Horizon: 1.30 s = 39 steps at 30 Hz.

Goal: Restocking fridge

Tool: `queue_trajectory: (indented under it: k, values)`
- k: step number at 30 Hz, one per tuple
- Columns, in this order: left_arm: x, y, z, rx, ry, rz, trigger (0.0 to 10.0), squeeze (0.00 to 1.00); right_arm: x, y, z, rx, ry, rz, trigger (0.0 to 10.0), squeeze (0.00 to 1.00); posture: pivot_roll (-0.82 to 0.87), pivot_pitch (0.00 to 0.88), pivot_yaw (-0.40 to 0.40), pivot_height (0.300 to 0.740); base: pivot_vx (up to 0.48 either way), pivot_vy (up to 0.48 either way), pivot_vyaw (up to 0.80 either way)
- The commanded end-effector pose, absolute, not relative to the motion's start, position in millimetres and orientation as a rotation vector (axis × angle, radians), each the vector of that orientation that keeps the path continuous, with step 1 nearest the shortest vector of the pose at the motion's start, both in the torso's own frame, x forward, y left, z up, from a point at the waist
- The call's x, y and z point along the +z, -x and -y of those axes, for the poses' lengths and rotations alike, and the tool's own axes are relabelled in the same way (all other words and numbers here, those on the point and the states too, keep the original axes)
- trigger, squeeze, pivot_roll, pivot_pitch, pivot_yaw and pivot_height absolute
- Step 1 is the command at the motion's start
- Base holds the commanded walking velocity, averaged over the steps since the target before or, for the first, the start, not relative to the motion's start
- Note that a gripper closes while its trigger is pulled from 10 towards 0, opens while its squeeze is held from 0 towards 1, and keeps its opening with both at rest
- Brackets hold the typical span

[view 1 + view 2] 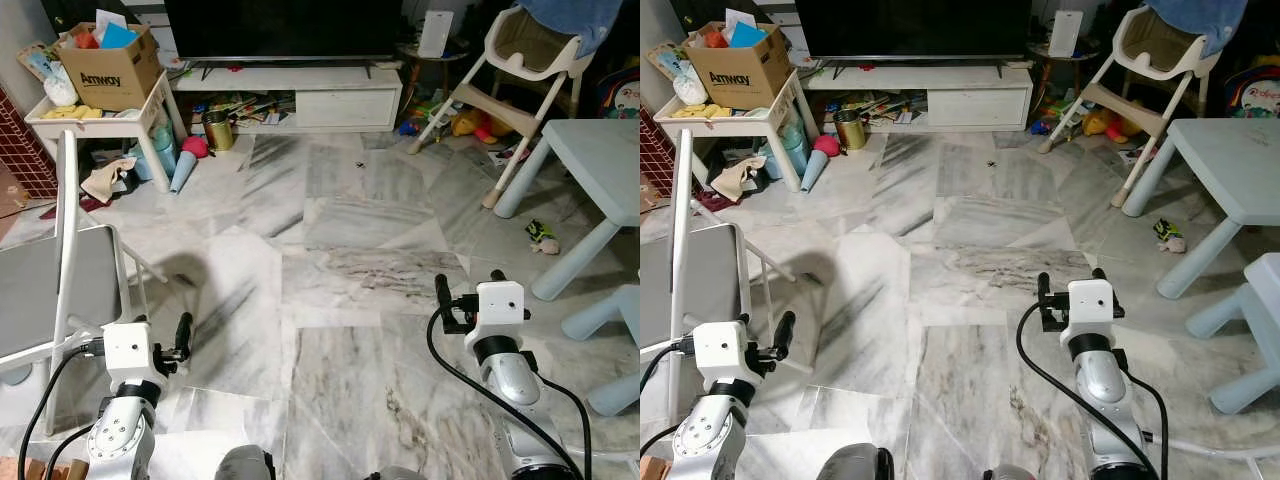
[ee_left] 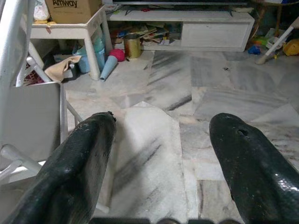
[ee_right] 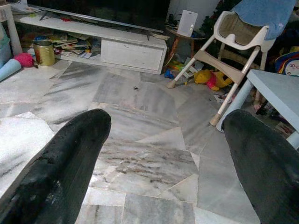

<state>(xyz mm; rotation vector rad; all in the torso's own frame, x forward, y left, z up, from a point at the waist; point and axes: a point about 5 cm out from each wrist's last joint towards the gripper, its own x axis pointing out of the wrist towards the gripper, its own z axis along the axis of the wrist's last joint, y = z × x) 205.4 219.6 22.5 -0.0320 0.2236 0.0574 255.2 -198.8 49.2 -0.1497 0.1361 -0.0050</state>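
You have no fridge before you, only marble floor [image 1: 330, 260]; the left gripper [image 1: 183, 335] and right gripper [image 1: 465, 290] are carried low, wide open, holding nothing, ready for walking.

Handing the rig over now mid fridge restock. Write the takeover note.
Left gripper: open, empty, held low over the marble floor beside a folding chair.
Right gripper: open, empty, held low near the pale blue table.
Job's things: no fridge or groceries in sight. Ahead stand a TV stand, a cardboard box on a side table and a high chair.
Done: nothing evident.
Left: find the fridge and stock.
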Motion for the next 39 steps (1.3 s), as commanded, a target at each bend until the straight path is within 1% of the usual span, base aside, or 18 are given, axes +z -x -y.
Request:
queue_trajectory:
  k: [1, 2, 3, 4, 5, 6, 10, 12, 13, 15, 18, 22, 25, 27, 32, 34, 36, 39]
  values:
    - [79, -235, -186, -0.099, 0.004, -0.063, 10.0, 0.00, 104, -286, 149, 0.176, 0.040, -0.015, 10.0, 0.00, 0.06, 0.010, 0.014, 0.740, 0.000, 0.000, 0.00]
    - [87, -230, -194, -0.050, -0.098, -0.026, 10.0, 0.00, 108, -273, 153, 0.116, -0.047, -0.010, 10.0, 0.00, 0.06, 0.012, 0.015, 0.740, 0.000, 0.000, 0.00]
    - [87, -229, -194, -0.039, -0.127, -0.018, 10.0, 0.00, 103, -266, 157, 0.102, -0.050, -0.026, 10.0, 0.00, 0.05, 0.015, 0.018, 0.740, 0.000, 0.000, 0.00]
    - [85, -228, -193, -0.036, -0.137, -0.020, 10.0, 0.00, 99, -262, 158, 0.123, -0.041, -0.036, 10.0, 0.00, 0.05, 0.016, 0.021, 0.740, 0.000, 0.000, 0.00]
    - [84, -227, -193, -0.027, -0.145, -0.024, 10.0, 0.00, 96, -258, 162, 0.125, 0.025, -0.023, 10.0, 0.00, 0.05, 0.015, 0.023, 0.740, 0.000, 0.000, 0.00]
    - [83, -227, -193, -0.026, -0.151, -0.027, 10.0, 0.00, 95, -258, 165, 0.112, 0.033, -0.022, 10.0, 0.00, 0.06, 0.015, 0.029, 0.740, 0.000, 0.000, 0.00]
    - [83, -220, -201, 0.013, -0.198, -0.086, 10.0, 0.00, 92, -254, 170, 0.033, 0.049, -0.156, 10.0, 0.00, 0.06, 0.000, 0.059, 0.740, 0.000, 0.000, 0.00]
    - [74, -211, -210, 0.030, -0.225, -0.113, 10.0, 0.00, 87, -242, 175, -0.023, 0.049, -0.160, 10.0, 0.00, 0.06, 0.000, 0.062, 0.740, 0.000, 0.000, 0.00]
    - [73, -211, -210, 0.032, -0.225, -0.117, 10.0, 0.00, 85, -239, 175, -0.019, 0.028, -0.178, 10.0, 0.00, 0.06, 0.000, 0.059, 0.740, 0.000, 0.000, 0.00]
    - [69, -211, -209, 0.054, -0.203, -0.136, 10.0, 0.00, 78, -230, 173, 0.022, 0.080, -0.161, 10.0, 0.00, 0.06, 0.000, 0.053, 0.740, 0.000, 0.000, 0.00]
    - [69, -216, -201, 0.051, -0.167, -0.129, 10.0, 0.00, 76, -232, 167, 0.066, 0.030, -0.136, 10.0, 0.00, 0.06, 0.000, 0.048, 0.740, 0.000, 0.000, 0.00]
    - [59, -203, -209, 0.081, -0.161, -0.193, 10.0, 0.00, 71, -219, 173, 0.074, 0.008, -0.149, 10.0, 0.00, 0.07, 0.000, 0.048, 0.740, 0.000, 0.000, 0.00]
    - [61, -207, -204, 0.065, -0.168, -0.179, 10.0, 0.00, 73, -223, 172, 0.097, 0.027, -0.137, 10.0, 0.00, 0.06, 0.000, 0.041, 0.740, 0.000, 0.310, 0.00]
    - [61, -212, -201, 0.054, -0.156, -0.201, 10.0, 0.00, 76, -233, 173, 0.101, 0.030, -0.120, 10.0, 0.00, 0.06, 0.000, 0.038, 0.740, -0.154, 0.405, 0.00]
    - [68, -217, -193, 0.010, -0.225, -0.149, 10.0, 0.00, 78, -239, 165, 0.133, 0.020, -0.106, 10.0, 0.00, 0.08, 0.000, 0.022, 0.740, -0.319, 0.364, 0.00]
    - [74, -221, -191, 0.002, -0.256, -0.100, 10.0, 0.00, 78, -241, 165, 0.145, 0.018, -0.106, 10.0, 0.00, 0.09, 0.000, 0.013, 0.740, -0.159, 0.180, 0.72]
    - [77, -224, -191, -0.002, -0.295, -0.089, 10.0, 0.00, 80, -245, 164, 0.153, 0.016, -0.098, 10.0, 0.00, 0.09, 0.000, 0.012, 0.740, 0.000, 0.000, 0.80]
    - [76, -224, -191, 0.006, -0.294, -0.091, 10.0, 0.00, 80, -246, 163, 0.162, 0.011, -0.094, 10.0, 0.00, 0.08, 0.000, 0.014, 0.740, 0.000, 0.000, 0.80]
